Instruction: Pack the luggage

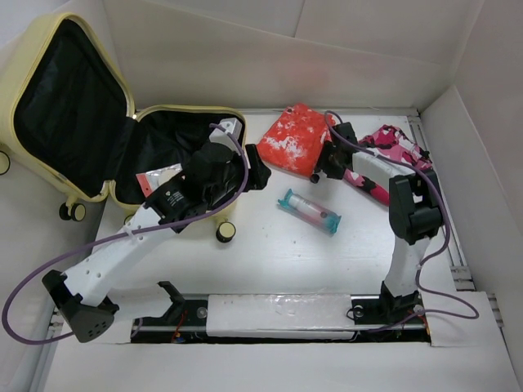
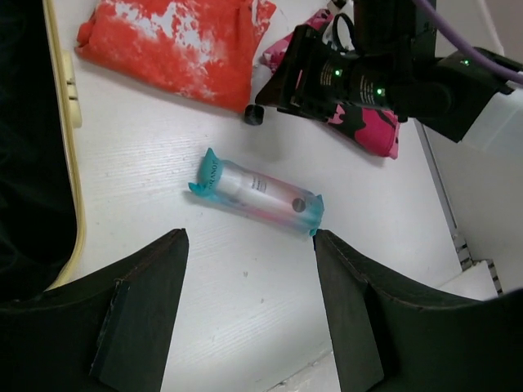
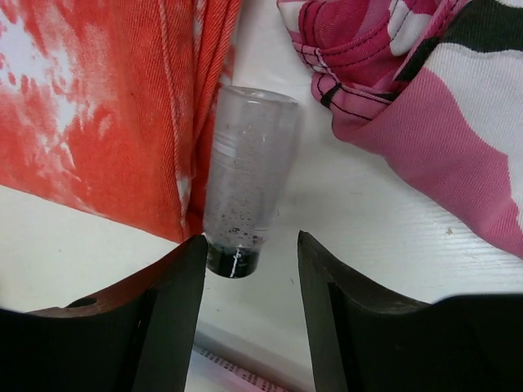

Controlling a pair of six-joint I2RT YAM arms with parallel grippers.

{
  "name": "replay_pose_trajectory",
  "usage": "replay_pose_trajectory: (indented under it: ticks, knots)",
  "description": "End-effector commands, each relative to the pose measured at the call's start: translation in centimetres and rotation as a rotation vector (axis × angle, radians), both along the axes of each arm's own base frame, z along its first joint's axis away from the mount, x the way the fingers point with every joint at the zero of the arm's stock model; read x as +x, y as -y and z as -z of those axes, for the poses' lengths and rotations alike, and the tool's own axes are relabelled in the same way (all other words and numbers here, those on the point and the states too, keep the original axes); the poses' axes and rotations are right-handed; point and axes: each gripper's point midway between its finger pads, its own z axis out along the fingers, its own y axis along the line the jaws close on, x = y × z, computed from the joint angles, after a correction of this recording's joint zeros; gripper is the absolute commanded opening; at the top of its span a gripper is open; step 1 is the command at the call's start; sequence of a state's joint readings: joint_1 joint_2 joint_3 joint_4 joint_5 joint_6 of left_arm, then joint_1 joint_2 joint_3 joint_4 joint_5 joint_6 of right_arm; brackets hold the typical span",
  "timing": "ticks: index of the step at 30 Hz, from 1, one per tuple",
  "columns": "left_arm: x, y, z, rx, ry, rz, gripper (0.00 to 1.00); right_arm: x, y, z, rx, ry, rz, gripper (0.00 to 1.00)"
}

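The luggage (image 1: 73, 106) is a pale yellow hard-shell suitcase lying open at the far left, showing black lining. My left gripper (image 1: 260, 175) hangs open beside its right rim, nothing between its fingers (image 2: 147, 310). In front of it lies a clear tube pack with teal ends (image 2: 257, 196) on the table. My right gripper (image 3: 252, 238) is open at the black cap of a small clear bottle (image 3: 245, 180). The bottle lies on the table between an orange-red folded cloth (image 3: 90, 106) and a pink patterned cloth (image 3: 425, 90), and is not gripped.
A red-and-white card (image 1: 159, 178) and a white item (image 1: 231, 126) lie inside the suitcase's lower half. A caster wheel (image 1: 225, 232) sticks out at its near edge. White walls (image 1: 482, 122) box in the table at the back and right.
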State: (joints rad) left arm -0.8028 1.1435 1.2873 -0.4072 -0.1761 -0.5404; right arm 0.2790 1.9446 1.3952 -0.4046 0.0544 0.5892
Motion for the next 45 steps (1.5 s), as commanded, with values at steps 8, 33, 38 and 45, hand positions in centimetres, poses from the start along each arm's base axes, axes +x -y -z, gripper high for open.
replay_pose_trajectory:
  ticks: [8, 33, 38, 45]
  knots:
    - [-0.8, 0.3, -0.3, -0.066, -0.004, 0.024, 0.59, 2.2, -1.2, -0.2, 0.035, 0.034, 0.006, 0.53]
    - [-0.3, -1.9, -11.2, -0.178, 0.210, -0.054, 0.59, -7.4, -20.4, -16.5, 0.351, 0.273, -0.478, 0.25]
    - [-1.0, -3.6, -12.3, -0.228, 0.226, -0.106, 0.59, -10.0, -32.2, -19.7, 0.526, 0.313, -0.705, 0.25]
    - [-2.8, -6.7, -11.5, -0.255, 0.228, -0.169, 0.59, -8.2, -40.1, -14.6, 0.646, 0.215, -0.701, 0.29]
